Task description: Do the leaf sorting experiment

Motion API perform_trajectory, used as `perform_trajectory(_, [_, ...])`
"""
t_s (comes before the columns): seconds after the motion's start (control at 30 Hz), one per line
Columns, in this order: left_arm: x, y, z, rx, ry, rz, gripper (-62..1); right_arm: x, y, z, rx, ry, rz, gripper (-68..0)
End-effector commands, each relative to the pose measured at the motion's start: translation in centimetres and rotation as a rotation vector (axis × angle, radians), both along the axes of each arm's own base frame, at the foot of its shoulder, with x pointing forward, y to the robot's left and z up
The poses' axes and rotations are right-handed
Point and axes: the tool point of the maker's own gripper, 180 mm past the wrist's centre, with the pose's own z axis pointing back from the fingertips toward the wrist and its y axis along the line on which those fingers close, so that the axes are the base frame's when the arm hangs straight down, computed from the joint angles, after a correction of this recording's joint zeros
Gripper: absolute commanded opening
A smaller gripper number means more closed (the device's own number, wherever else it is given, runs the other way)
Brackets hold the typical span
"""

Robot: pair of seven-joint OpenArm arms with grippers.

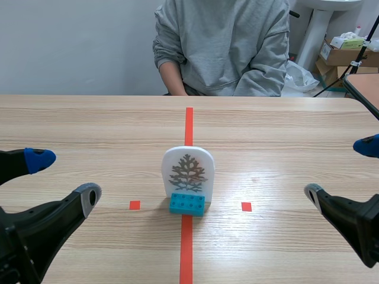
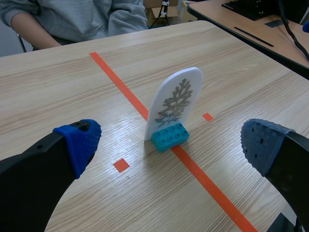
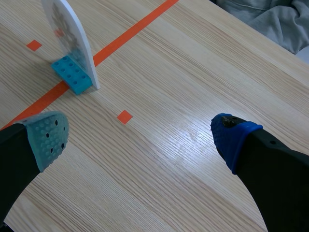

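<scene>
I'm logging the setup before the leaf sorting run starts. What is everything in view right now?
Leaf card: one, white with a grey-brown leaf print, upright at mid-table on the orange tape line.
Brick: one, teal, at the card's foot, on the robot's side.
Tables: two, one light wood, one brown with a black edge at the right.
Cardboard boxes: at least two, brown, background past the far right corner.
Person: one, grey sweatshirt, seated across the table.
Left gripper: one, black, open, apart from the card.
Right gripper: one, black, open, apart from the card.

Upright leaf card in teal brick, ahead of wide-spread tool
</scene>
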Motion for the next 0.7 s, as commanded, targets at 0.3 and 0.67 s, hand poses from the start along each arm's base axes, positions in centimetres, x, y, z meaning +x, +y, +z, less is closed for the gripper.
perform_trajectory(0.3, [2.2, 0.9, 1.0, 0.03, -0.074, -0.014, 1.4, 0.2, 0.3, 0.5, 0.02, -0.02, 0.008, -7.1])
perform_trajectory(0.67, [5.1, 1.7, -1.2, 0.068, -0.045, -0.107, 1.4, 0.2, 0.3, 0.5, 0.02, -0.02, 0.008, -7.1])
